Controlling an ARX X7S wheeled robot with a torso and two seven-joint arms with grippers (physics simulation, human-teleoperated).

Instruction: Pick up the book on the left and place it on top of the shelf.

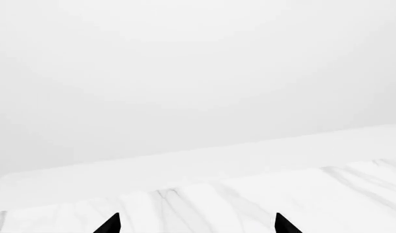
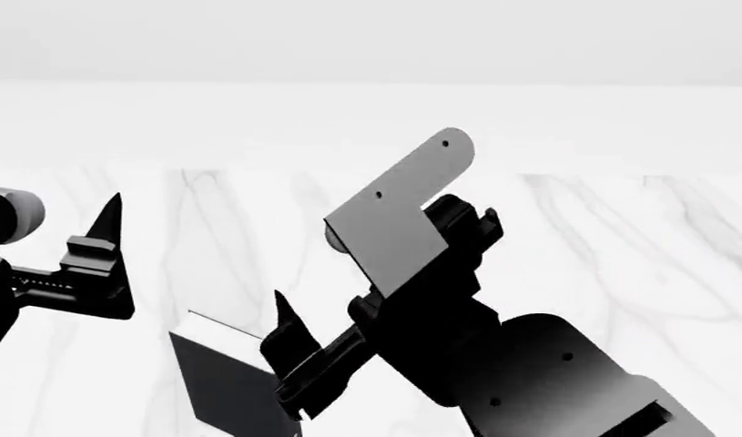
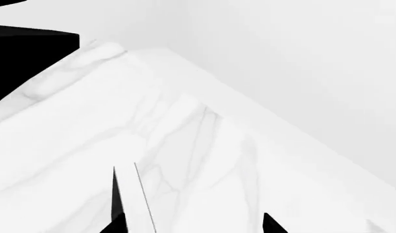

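Note:
The dark book [image 2: 225, 387] with a thin white page edge is at the lower middle of the head view, on the white marble table [image 2: 589, 246]. My right gripper [image 2: 291, 346] is right at its near corner, jaws wide apart. In the right wrist view the book [image 3: 115, 194] shows edge-on as a thin dark strip with a white band, just beside one finger; the right gripper [image 3: 192, 224] holds nothing that I can see. My left gripper [image 2: 53, 205] hovers open and empty at the left, and in its own wrist view [image 1: 196, 223] only bare table shows. The shelf is out of view.
A grey bracket [image 2: 401, 214] on my right wrist blocks part of the head view. A black shape [image 3: 23, 63] fills a corner of the right wrist view; I cannot tell what it is. The table's far edge [image 1: 204, 167] meets a plain white wall.

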